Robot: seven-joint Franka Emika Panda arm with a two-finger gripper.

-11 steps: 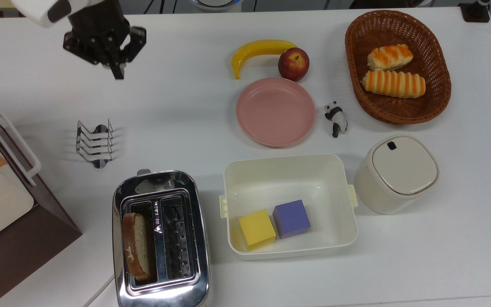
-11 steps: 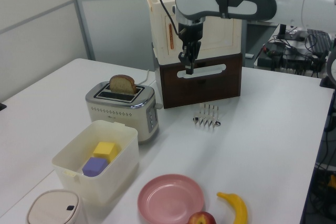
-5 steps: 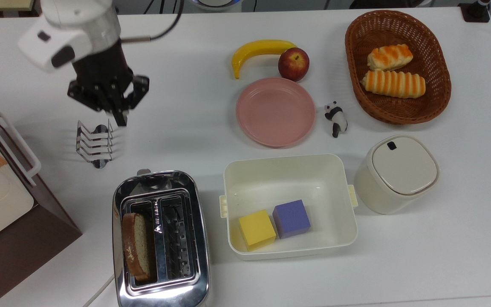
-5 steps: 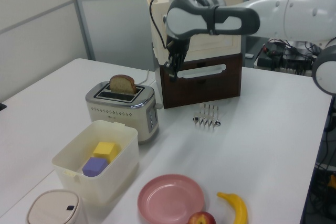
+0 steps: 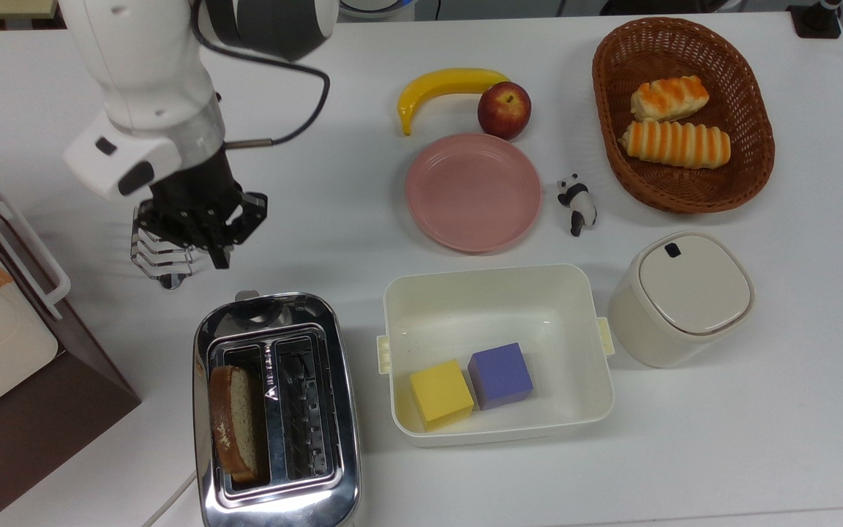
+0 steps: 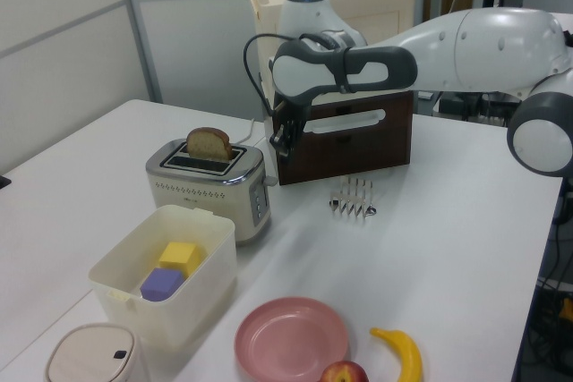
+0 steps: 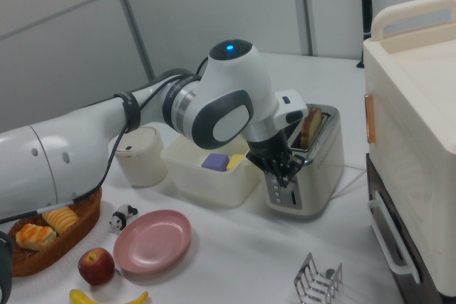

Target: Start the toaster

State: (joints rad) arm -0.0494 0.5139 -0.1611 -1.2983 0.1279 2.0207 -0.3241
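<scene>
Now aim for the lever knob [image 5: 246, 295] at the end of the toaster [image 5: 276, 410] nearest the toast rack [image 5: 162, 256], near the top view's lower left, bread slice [image 5: 233, 423] standing in one slot. Gripper [image 5: 220, 258] hovering between rack and toaster, fingers seemingly pressed together, though hard to confirm. Lower just above the knob, centre on it, then push straight down the slot, steadily, without nudging the rack.
</scene>
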